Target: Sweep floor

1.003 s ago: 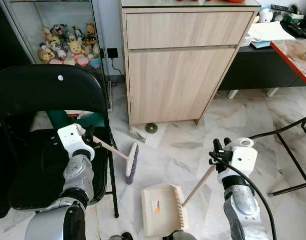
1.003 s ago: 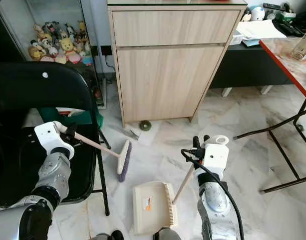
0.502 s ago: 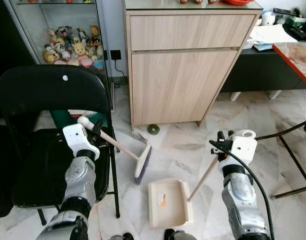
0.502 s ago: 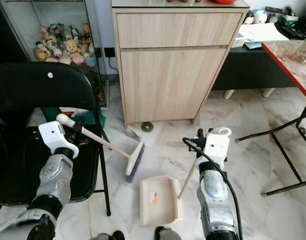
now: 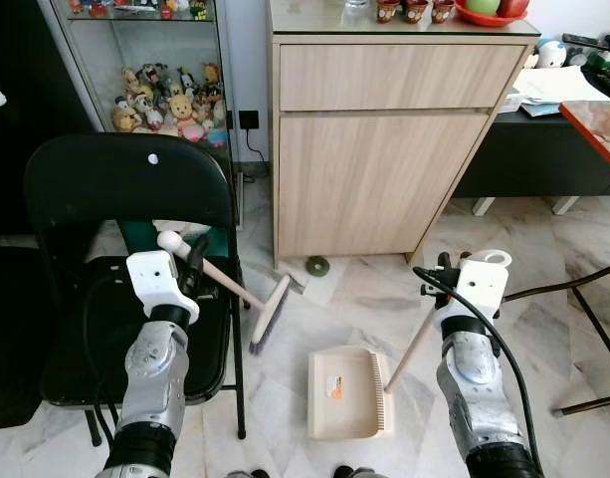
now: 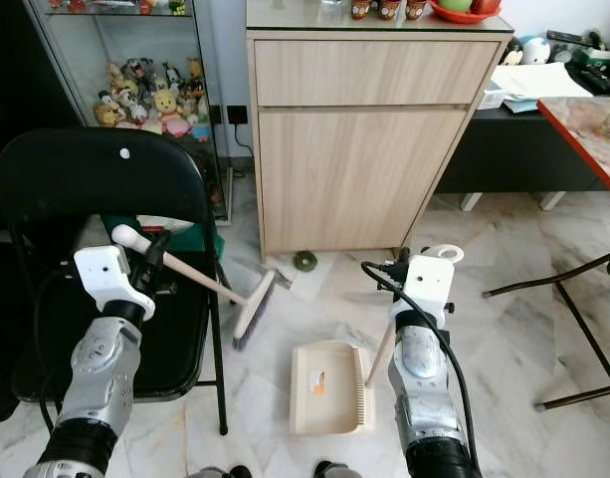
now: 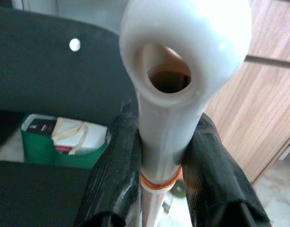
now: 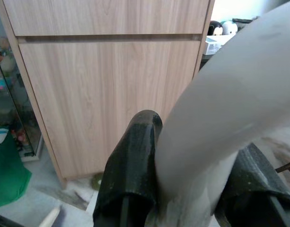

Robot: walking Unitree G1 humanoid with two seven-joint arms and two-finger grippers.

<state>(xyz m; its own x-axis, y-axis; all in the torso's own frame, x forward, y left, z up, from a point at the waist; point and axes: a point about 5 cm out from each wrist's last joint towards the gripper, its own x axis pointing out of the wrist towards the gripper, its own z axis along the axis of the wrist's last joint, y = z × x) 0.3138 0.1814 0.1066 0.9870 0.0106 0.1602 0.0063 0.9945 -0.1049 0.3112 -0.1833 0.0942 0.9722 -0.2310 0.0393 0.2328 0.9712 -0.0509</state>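
My left gripper (image 5: 197, 261) is shut on the pale handle of a small broom (image 5: 235, 291). Its purple bristle head (image 5: 265, 317) hangs just over the marble floor beside the black folding chair (image 5: 105, 199). In the left wrist view both black fingers (image 7: 117, 170) clamp the broom handle (image 7: 168, 118). My right gripper (image 5: 442, 289) is shut on the dustpan handle (image 5: 412, 347). The cream dustpan (image 5: 348, 392) lies flat on the floor between my arms. A small round green thing (image 5: 316, 266) lies on the floor at the cabinet's foot.
A wooden cabinet (image 5: 394, 139) stands ahead. At the left is a glass case with plush toys (image 5: 165, 95). A green box (image 7: 64, 142) sits behind the chair. A black metal table leg (image 5: 583, 329) crosses the floor at the right, under a red-edged table (image 5: 598, 115).
The camera has pulled back and up, so the whole scene sits lower and farther. The broom head has swung slightly left toward the chair. Both grippers keep their hold.
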